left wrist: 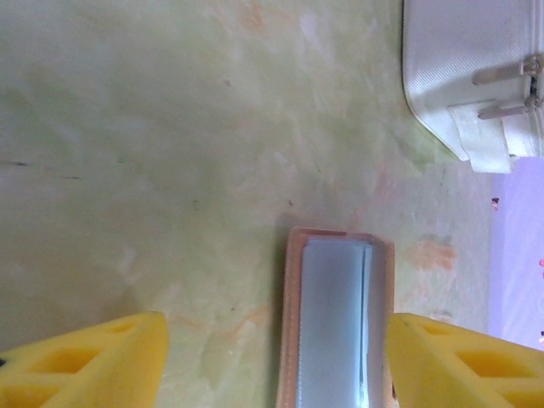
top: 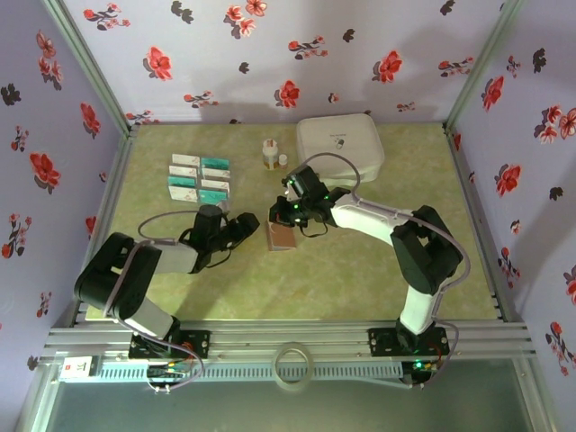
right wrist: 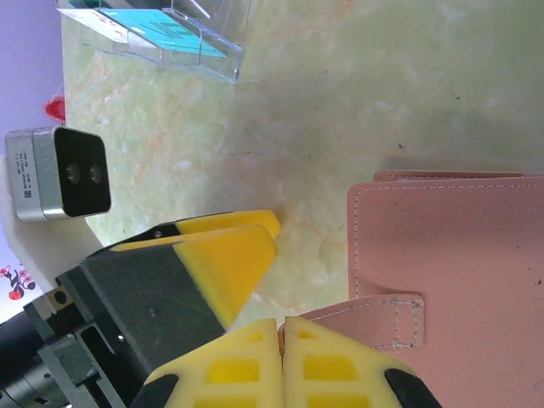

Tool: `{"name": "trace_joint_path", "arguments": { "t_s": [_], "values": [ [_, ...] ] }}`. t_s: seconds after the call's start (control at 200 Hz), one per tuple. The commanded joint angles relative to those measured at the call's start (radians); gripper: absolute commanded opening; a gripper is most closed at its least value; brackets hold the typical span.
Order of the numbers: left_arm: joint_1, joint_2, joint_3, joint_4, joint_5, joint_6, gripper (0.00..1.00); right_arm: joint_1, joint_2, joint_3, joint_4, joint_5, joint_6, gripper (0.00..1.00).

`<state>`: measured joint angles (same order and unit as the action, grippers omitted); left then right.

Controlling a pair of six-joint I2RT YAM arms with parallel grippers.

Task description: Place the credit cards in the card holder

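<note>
The reddish-brown card holder point(top: 282, 237) lies mid-table. In the left wrist view I look into its open end point(left wrist: 293, 323), where the light grey inner sleeves show. My left gripper point(left wrist: 276, 348) is open, its yellow fingers point(left wrist: 93, 361) astride the holder, the right one close against its edge. It stands just left of the holder point(top: 250, 225). My right gripper point(right wrist: 283, 357) is shut on the holder's strap flap point(right wrist: 382, 319), holding it at the far end point(top: 283, 214). White and teal credit cards point(top: 200, 176) lie in a clear rack point(right wrist: 161, 34).
A large white zip case point(top: 339, 144) stands at the back, its corner in the left wrist view point(left wrist: 463, 76). A small white bottle point(top: 269, 155) is beside it. Flowered walls enclose the green table point(top: 360, 279), with free room at the front and right.
</note>
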<state>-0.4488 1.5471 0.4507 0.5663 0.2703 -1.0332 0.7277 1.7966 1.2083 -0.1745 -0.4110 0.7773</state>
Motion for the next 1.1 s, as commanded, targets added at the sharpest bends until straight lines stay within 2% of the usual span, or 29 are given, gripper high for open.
{"name": "trace_joint_path", "arguments": {
  "t_s": [0.0, 0.245, 0.485, 1.095],
  "values": [
    [0.036, -0.019, -0.029, -0.126, -0.065, 0.058, 0.70, 0.007, 0.000, 0.002, 0.015, 0.015, -0.007, 0.00],
    [0.025, -0.032, 0.052, -0.259, -0.057, 0.148, 0.70, -0.002, -0.037, -0.006, 0.017, 0.018, -0.012, 0.00],
    [-0.028, -0.003, 0.154, -0.428, -0.112, 0.233, 0.70, -0.039, -0.088, -0.054, 0.044, 0.011, -0.005, 0.00],
    [-0.130, 0.098, 0.275, -0.473, -0.140, 0.283, 0.70, -0.110, -0.153, -0.185, 0.140, -0.019, 0.030, 0.00]
  ]
}}
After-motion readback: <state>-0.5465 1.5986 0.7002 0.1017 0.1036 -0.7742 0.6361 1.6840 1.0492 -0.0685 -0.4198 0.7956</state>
